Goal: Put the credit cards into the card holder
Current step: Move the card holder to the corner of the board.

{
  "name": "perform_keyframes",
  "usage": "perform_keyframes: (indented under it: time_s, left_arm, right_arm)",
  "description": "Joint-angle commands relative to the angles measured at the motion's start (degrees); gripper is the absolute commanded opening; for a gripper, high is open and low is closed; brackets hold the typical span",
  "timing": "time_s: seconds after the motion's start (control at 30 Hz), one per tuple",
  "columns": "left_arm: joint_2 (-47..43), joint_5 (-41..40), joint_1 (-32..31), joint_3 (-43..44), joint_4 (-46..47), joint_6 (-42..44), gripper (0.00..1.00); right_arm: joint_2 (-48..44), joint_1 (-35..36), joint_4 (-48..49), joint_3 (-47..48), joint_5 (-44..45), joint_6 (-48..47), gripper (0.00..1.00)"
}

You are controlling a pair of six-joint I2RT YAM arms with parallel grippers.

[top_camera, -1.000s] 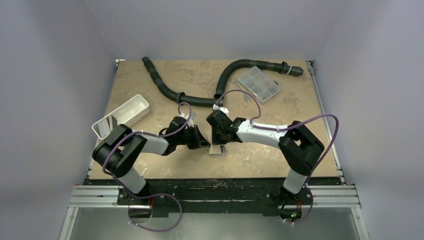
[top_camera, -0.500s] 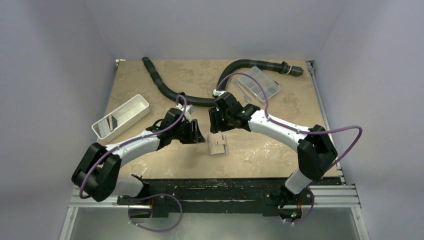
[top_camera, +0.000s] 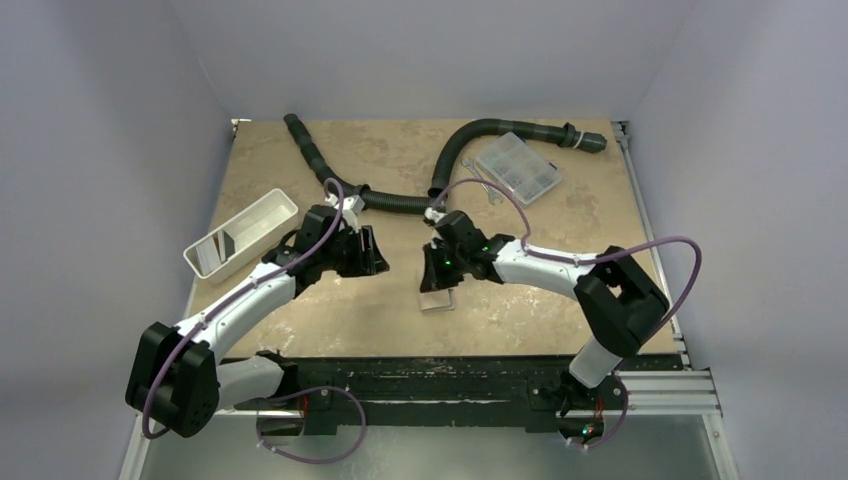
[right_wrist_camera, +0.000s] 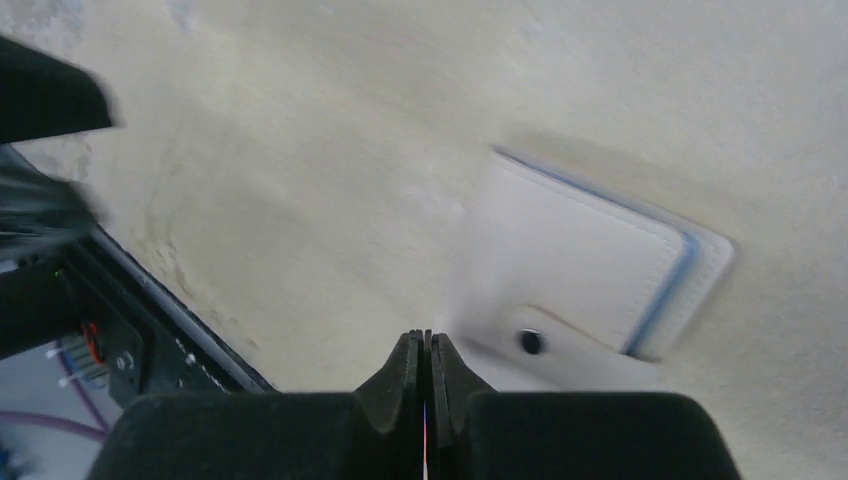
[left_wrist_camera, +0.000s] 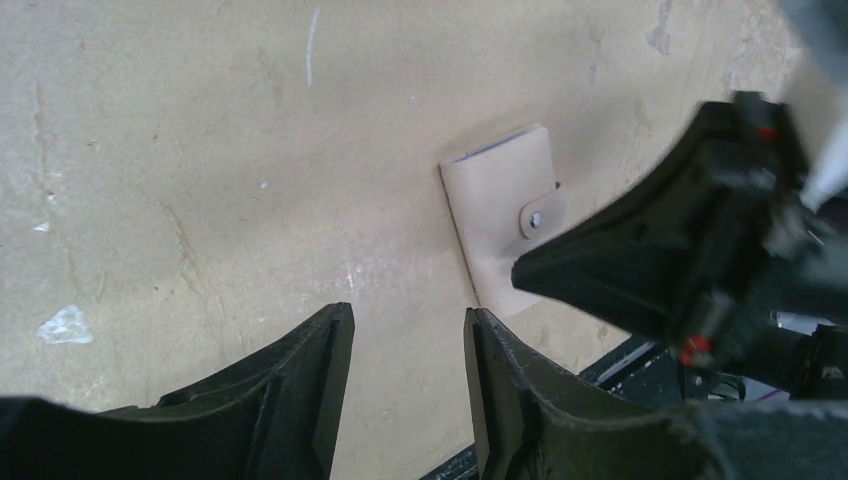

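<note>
Since half a second earlier, the right arm had dropped back toward 6 o'clock and the left arm had pulled away toward 10 o'clock. The right gripper (top_camera: 437, 277) now hung right over the wallet (top_camera: 437, 299), its fingers pressed together with nothing visible between them. The left gripper (top_camera: 372, 256) had its fingers apart and empty.

The wallet lay flat on the counter (top_camera: 560, 300) near the middle of its near edge. It was folded shut with the tab (right_wrist_camera: 530, 342) snapped, and its long axis ran roughly 12 to 6 in the top view. It sat just below and at 6 o'clock of the right fingers, and well off at 4 o'clock from the left ones, so the right arm was the nearer.

Dark flat pieces, likely the cards (top_camera: 224, 243), lay in the tray (top_camera: 265, 233) at 9 o'clock of the left gripper. The wallet probably needed unsnapping first.
</note>
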Motion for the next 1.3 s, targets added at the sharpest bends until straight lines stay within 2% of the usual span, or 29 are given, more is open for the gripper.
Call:
perform_keyframes:
  time_s: [0.0,0.07,0.17,0.23,0.37,0.47,0.53,0.63,0.77,0.87,0.97,1.13,1.27]
  left_arm:
    - [-0.61,6.02,0.08,-1.41,4.09,-1.2,0.48]
    - [-0.97,6.58,0.01,-1.63,4.57,-1.33,0.48]
    - [-1.84,6.61,0.08,-0.85,3.56,-0.9,0.48]
    - [-2.73,6.33,0.1,-0.16,2.66,-0.5,0.48]
    - [-3.84,5.9,0.03,1.15,1.61,0.21,0.48]
    - [-4.16,4.32,0.08,3.84,-0.79,1.55,0.5]
    - [-4.93,2.7,0.08,5.73,-2.13,2.45,0.52]
    - [-6.26,-0.52,0.08,8.7,-4.86,3.94,0.54]
    - [-9.24,-7.33,0.08,11.95,-9.13,5.08,0.55]
    - [-14.04,-19.19,0.08,12.97,-13.07,3.23,0.57]
    - [-19.59,-27.4,0.08,11.95,-15.28,1.89,0.6]
    - [-26.07,-29.06,0.08,9.53,-15.3,0.39,0.61]
    - [-25.84,-28.21,0.08,9.24,-15.43,0.28,0.62]
  right_arm:
    - [0.47,-10.16,20.35,-13.58,-21.05,2.71,0.04]
    - [4.78,-13.27,27.29,-17.44,-28.21,2.69,0.04]
    - [9.22,-18.54,33.38,-22.1,-32.6,3.6,0.03]
    - [8.63,-20.27,36.28,-23.66,-35.4,4.5,0.04]
    - [1.26,-19.37,24.18,-18.6,-30.88,0.55,0.08]
    - [-3.35,-16.19,4.8,-9.33,-18.63,-5.59,0.25]
    - [-4.08,-12.37,-5.74,-2.33,-5.74,-8.58,0.4]
    - [-2.62,-5.77,-16.51,6.99,7.91,-9.45,0.64]
    - [1.25,1.4,-23.0,12.41,19.98,-6.29,0.81]
    - [3.67,6.15,-24.56,14.31,26.77,-3.78,0.85]
    - [6.88,9.3,-26.25,16.42,32.26,-2.09,0.86]
    - [13.17,13.76,-29.56,21.36,38.3,-0.93,0.87]
    - [16.38,15.18,-31.19,22.7,41.01,-0.29,0.87]
